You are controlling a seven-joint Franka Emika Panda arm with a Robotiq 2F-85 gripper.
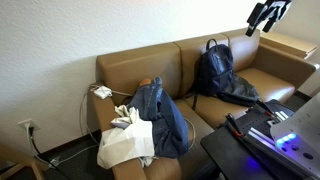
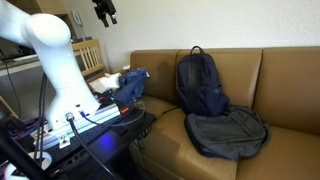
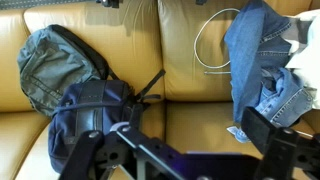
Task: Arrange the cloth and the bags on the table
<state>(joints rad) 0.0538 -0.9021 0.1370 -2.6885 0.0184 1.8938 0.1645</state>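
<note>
Bench (image 1: 135, 68) here is a tan leather sofa, and everything sits on it. The gripper (image 1: 266, 16) is high up by the wall, well above and apart from all items, and is also seen at the top of an exterior view (image 2: 104, 12). It holds nothing. In the wrist view two dark fingertips (image 3: 108, 3) poke in at the bottom edge, well apart, so the gripper reads as spread.

The blue backpack (image 1: 212, 68) stands upright against the backrest on the middle seat. It is clearer in an exterior view (image 2: 201, 85). From the wrist view it (image 3: 95, 115) sits low left, partly behind the robot frame.

The grey bag (image 1: 238, 92) lies flat on the seat cushion, just near and right of the blue backpack, touching or almost touching it. Same layout in an exterior view (image 2: 228, 132). In the wrist view it (image 3: 55, 62) is at upper left.

The denim cloth (image 1: 160, 115) is heaped on the left seat, crumpled, well apart from both bags. It (image 3: 262, 60) hangs at the right of the wrist view.

The white cloth (image 1: 125, 140) is over the left armrest, touching the denim cloth.

A white cable (image 3: 205, 50) loops on the cushion just right of the denim cloth. There is a wall socket (image 1: 27, 127) low on the far left. The robot base (image 1: 270, 135) is near right, with a blue light.
</note>
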